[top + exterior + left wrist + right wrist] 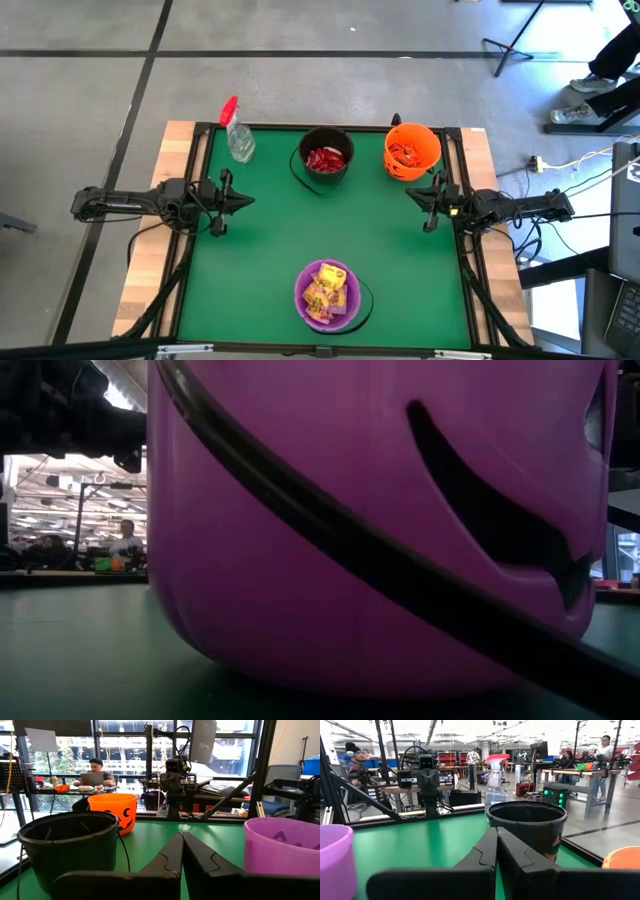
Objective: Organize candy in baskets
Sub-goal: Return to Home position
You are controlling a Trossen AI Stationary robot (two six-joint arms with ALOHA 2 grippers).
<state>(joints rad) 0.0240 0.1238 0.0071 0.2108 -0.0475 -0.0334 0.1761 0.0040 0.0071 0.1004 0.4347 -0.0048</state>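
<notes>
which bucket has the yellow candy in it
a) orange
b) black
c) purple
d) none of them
c: the yellow candy lies in the purple bucket, while the black bucket and the orange bucket hold only red candy.

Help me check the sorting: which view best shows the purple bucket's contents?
The high view: it looks straight down into the purple bucket, where yellow candy packets lie. The low view shows only its outer wall; both wrist views show its side and rim, not the inside.
</notes>
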